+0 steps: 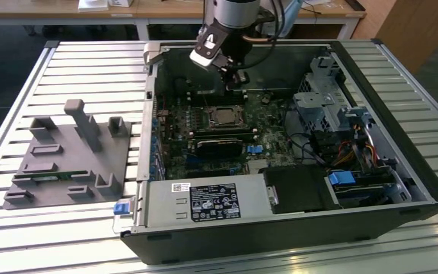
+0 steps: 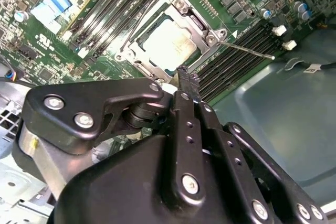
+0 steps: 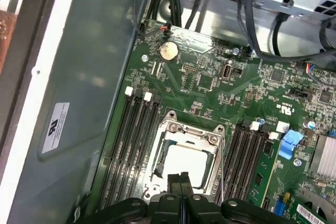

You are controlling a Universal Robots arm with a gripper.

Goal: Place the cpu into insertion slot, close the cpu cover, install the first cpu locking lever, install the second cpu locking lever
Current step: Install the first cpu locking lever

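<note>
Shut tight on nothing, the gripper (image 3: 181, 178) is held low inside the open computer case (image 1: 371, 68), its two fingertips pressed flat against each other with no gap between them. Directly beneath and just ahead of those fingertips the cpu (image 3: 191, 158) is seated in the insertion slot (image 3: 157, 167), its pale metal top showing through the square window of the cpu cover (image 3: 191, 131), which is laid down flat around it. Placing and covering can therefore be judged done.

Off to one side of the fingertips one locking lever (image 2: 247, 50) is seen jutting out over the memory slots (image 3: 131, 145), its end free. On the far side of the socket from the fingers the other lever (image 2: 144, 22) is slanted away from the frame. Neither appears to be hooked down, though the catches themselves cannot be made out.

Several risks can be judged from this. The levers are thin, springy rods, so a closed fingertip could be slid off one and driven into the memory slots or the board beside it. If pressure were put on the cpu's top or the cover rather than on a rod, the seated chip could be shifted or the contacts under it stressed. A lever let go short of its catch would likely be sprung back up.
</note>
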